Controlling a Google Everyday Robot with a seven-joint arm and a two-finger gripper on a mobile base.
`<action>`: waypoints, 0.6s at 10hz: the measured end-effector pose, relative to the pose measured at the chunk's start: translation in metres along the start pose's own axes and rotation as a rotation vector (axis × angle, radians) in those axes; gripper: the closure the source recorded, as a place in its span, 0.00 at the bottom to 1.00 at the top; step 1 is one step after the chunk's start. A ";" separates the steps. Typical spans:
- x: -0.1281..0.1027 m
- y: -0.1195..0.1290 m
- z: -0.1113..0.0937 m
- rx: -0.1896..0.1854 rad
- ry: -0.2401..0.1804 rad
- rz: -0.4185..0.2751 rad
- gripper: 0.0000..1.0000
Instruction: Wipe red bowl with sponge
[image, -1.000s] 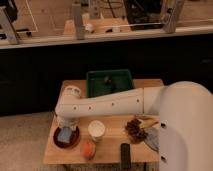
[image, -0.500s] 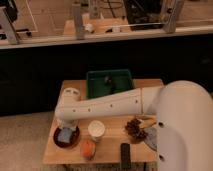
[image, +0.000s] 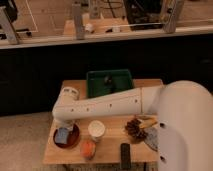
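Red bowl holds the sponge under the gripper.

The wooden table carries a green tray at 12 o'clock, the red bowl at 8 under the pincer, a white cup at centre.

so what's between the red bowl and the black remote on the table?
In the camera view, a white cup and an orange object sit between the red bowl and remote. The hand is over the bowl.

Gripper above red bowl, sponge matt; wood table; smooth white arm.
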 end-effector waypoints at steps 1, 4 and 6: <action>-0.005 -0.004 0.003 0.002 -0.008 -0.012 1.00; -0.011 -0.002 0.002 0.001 -0.012 -0.011 1.00; -0.005 0.015 -0.011 -0.010 0.010 0.008 1.00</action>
